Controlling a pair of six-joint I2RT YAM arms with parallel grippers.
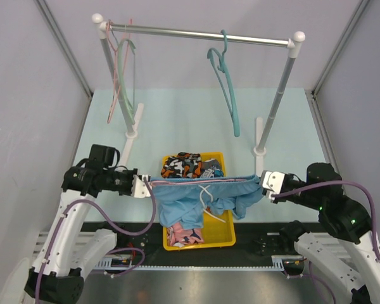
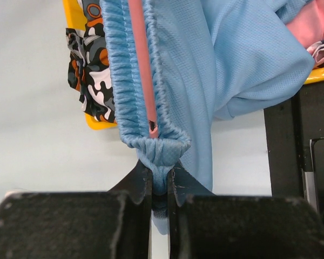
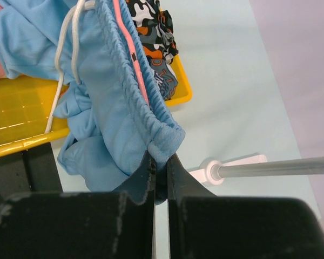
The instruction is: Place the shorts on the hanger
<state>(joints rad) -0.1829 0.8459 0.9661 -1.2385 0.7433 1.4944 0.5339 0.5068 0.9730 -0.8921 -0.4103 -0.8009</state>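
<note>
The light blue shorts (image 1: 196,193) hang stretched by the waistband between my two grippers, above the yellow bin (image 1: 219,235). The white drawstring dangles at the middle. My left gripper (image 1: 145,185) is shut on the left end of the waistband (image 2: 160,156). My right gripper (image 1: 264,183) is shut on the right end (image 3: 164,140). A pink strip runs along the waistband in both wrist views. The thin pale pink hanger (image 1: 118,69) hangs at the left end of the rack rod (image 1: 196,35), far from both grippers.
A pale green hanger (image 1: 135,101) hangs beside the pink one. A teal hanger (image 1: 229,95) hangs right of the rod's middle. The bin holds orange-black-white patterned shorts (image 1: 180,164) and a pink patterned garment (image 1: 185,234). Rack feet (image 1: 259,136) stand behind the bin.
</note>
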